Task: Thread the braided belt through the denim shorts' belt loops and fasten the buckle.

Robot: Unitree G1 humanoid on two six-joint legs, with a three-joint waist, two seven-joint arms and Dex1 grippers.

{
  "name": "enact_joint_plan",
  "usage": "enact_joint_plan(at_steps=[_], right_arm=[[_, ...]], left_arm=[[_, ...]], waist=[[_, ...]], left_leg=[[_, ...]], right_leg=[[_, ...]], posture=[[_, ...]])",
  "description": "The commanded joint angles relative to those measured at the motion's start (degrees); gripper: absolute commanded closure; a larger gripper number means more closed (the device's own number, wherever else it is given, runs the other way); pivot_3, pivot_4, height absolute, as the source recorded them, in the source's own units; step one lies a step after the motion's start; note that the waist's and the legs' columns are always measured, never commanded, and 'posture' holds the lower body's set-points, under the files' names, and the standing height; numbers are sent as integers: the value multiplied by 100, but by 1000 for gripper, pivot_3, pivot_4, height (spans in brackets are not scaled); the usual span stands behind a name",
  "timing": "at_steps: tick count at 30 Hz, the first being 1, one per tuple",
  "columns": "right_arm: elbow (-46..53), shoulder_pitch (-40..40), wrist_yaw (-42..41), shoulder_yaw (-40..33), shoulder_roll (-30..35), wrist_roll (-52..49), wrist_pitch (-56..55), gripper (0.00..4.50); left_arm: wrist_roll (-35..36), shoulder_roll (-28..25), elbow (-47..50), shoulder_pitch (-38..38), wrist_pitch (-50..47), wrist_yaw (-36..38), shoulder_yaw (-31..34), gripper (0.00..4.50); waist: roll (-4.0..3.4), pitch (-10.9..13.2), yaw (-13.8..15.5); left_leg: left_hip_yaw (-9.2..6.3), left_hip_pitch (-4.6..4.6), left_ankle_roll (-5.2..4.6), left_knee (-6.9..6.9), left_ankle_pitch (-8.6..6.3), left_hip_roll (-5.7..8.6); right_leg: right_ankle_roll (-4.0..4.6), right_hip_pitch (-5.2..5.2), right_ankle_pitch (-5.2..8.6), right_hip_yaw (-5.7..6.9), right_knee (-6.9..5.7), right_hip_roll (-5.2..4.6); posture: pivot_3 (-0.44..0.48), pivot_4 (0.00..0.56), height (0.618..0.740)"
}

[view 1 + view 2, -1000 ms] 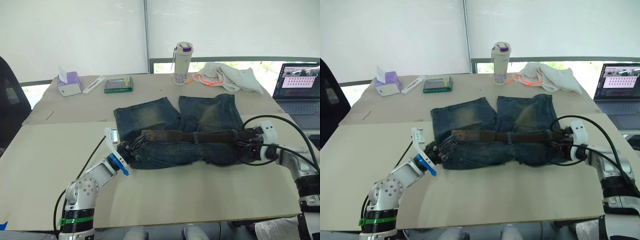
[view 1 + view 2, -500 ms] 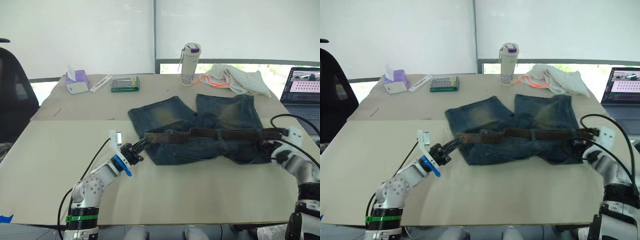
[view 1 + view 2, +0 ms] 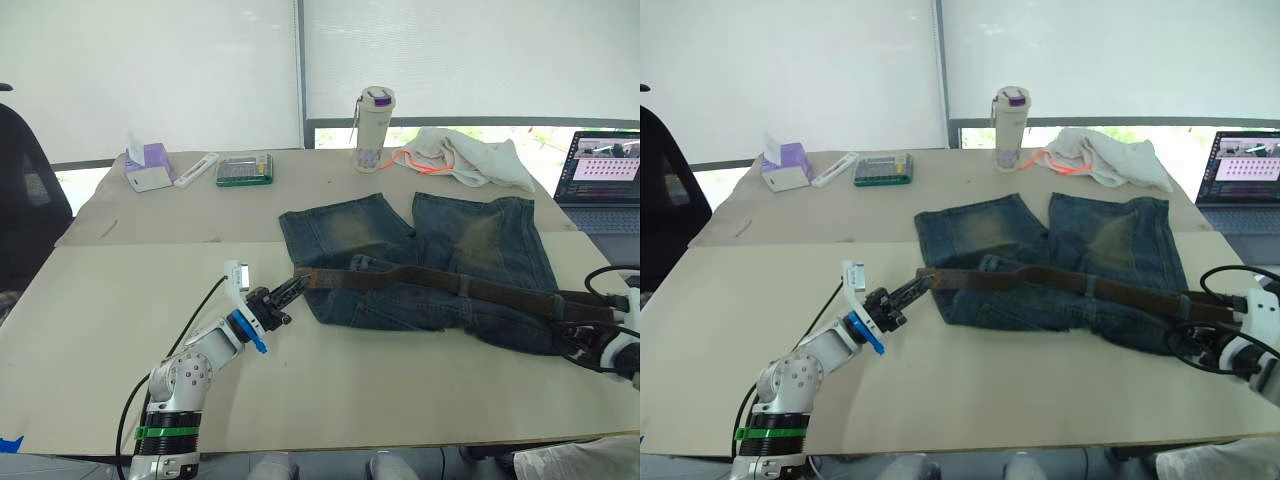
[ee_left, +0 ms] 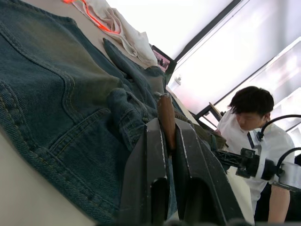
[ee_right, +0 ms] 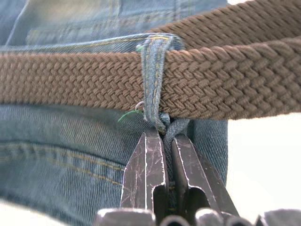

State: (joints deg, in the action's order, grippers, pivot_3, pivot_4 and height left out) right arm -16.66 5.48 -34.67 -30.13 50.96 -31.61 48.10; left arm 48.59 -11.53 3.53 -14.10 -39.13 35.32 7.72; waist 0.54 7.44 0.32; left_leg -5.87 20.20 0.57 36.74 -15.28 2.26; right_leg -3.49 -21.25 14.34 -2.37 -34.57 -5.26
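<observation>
The denim shorts (image 3: 430,250) lie flat on the table, legs pointing away, the waistband slanting toward the near right. The braided belt (image 3: 440,283) runs along the waistband through the belt loops (image 5: 153,80). My left gripper (image 3: 290,290) is shut on the belt's free left end (image 4: 165,117), just off the shorts' left edge. My right gripper (image 5: 162,134) is shut on denim right under a loop at the shorts' right end (image 3: 1196,335). I cannot make out the buckle.
A bottle (image 3: 371,128), a white cloth with orange trim (image 3: 465,158), a calculator (image 3: 245,168) and a tissue box (image 3: 146,166) sit along the far side. A laptop (image 3: 605,180) stands at the right. A person (image 4: 254,122) is off to the right of the table.
The right gripper has pulled the shorts' right end to the right and nearer, so the waistband now slants. The belt's left end now sticks out past the shorts in the left gripper.
</observation>
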Motion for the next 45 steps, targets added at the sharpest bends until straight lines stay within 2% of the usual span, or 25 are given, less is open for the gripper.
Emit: enact_joint_plan(at_steps=[1, 4, 7, 10, 12, 13, 17, 19, 20, 23, 26, 35, 39, 43, 45], right_arm=[[-750, 308, 151, -260, 385, 445, -757, 4465], [-981, 524, 79, -200, 450, 614, -1280, 4465], [-739, 555, -343, -144, 419, 490, -1344, 4465], [-277, 392, -946, -187, 436, 94, -885, 3315], [101, 185, -1317, -317, 495, -169, -618, 2788], [220, 105, -1460, -397, 525, -287, -506, 2352], [446, -166, -1675, -665, 613, -535, -92, 921], [538, -261, -1748, -786, 630, -668, 113, 304], [722, -381, -1896, -884, 635, -872, 364, 143], [1023, -535, -2012, -1055, 574, -1136, 663, 143], [469, -327, -1493, -1111, 556, -663, 123, 143], [-80, -559, -1639, -1226, 770, -247, -312, 143], [1005, -705, -1998, -1332, 541, -1055, 357, 143], [1926, -494, -1778, -1246, 98, -2001, 1190, 143], [2634, -247, -1311, -708, -589, -2610, 1612, 143]], left_arm=[[8, -71, 65, -51, 14, 111, 38, 4500], [8, -53, 78, -50, 12, 104, 23, 4500], [22, -18, 119, -36, 1, 98, -7, 4500], [56, 27, 176, -18, -31, 101, -48, 4500], [139, 65, 258, -3, -115, 118, -83, 4500], [193, 90, 299, 2, -167, 126, -90, 4500], [347, 159, 425, -15, -310, 138, -138, 4500], [381, 177, 461, -37, -356, 127, -149, 4500], [486, 215, 503, -80, -428, 110, -145, 4500], [632, 308, 590, -189, -547, 71, -205, 4500], [595, 369, 571, -263, -570, 32, -277, 4500], [566, 313, 492, -347, -574, 64, -287, 4500], [574, 358, 470, -412, -576, 47, -320, 4500], [635, 452, 492, -482, -614, 0, -334, 4500], [720, 550, 535, -562, -693, -125, -335, 4500]], waist=[[1, 6, -1], [6, 13, -13], [3, 15, -31], [2, 15, -48], [2, 15, -49], [2, 16, -56], [2, 16, -49], [4, 17, -49], [4, 17, -51], [4, 17, -50], [5, 18, -52], [4, 17, -49], [1, 18, -76], [7, 21, -106], [7, 21, -96]], left_leg=[[0, -1, 0, 0, 0, 0], [0, 0, 0, 0, 0, 0], [2, 0, 0, 0, 0, 0], [1, 0, 0, 0, 0, -1], [0, 1, 0, 0, 0, -1], [-1, 0, -1, 0, -1, -3], [0, 1, -1, 0, -1, -1], [-1, 1, -1, 0, -1, -2], [-1, 1, -1, 0, -1, -3], [0, 1, -1, -1, -2, -3], [1, 0, -1, 1, -2, -2], [5, -1, -2, 2, -3, 1], [4, 1, -2, 1, -3, -1], [3, 4, -2, 0, -4, -8], [-1, 1, -2, 1, -4, -6]], right_leg=[[0, 0, 0, 0, 0, 0], [-1, 0, 0, 0, 0, 0], [-1, 0, 0, -2, 0, 0], [-2, 0, 0, -2, -1, 0], [-2, 0, 0, -1, -1, 0], [-3, 1, 1, -1, -1, 3], [-4, 1, 1, -2, -1, 0], [-4, 1, 2, -2, -1, 1], [-4, 1, 2, -2, -1, 2], [-5, 1, 2, -3, -1, 2], [-6, 5, 2, -4, -2, 1], [-9, 5, 3, -7, -1, -1], [-9, 5, 4, -8, -1, 1], [-11, 16, 5, -7, -1, 7], [-11, 14, 5, -5, -1, 6]], posture=[[0, 150, 740], [0, 150, 740], [0, 150, 740], [0, 150, 740], [0, 150, 740], [0, 150, 740], [0, 150, 740], [0, 150, 740], [0, 150, 740], [0, 150, 740], [0, 150, 740], [0, 150, 740], [0, 150, 740], [0, 150, 740], [0, 150, 740]])
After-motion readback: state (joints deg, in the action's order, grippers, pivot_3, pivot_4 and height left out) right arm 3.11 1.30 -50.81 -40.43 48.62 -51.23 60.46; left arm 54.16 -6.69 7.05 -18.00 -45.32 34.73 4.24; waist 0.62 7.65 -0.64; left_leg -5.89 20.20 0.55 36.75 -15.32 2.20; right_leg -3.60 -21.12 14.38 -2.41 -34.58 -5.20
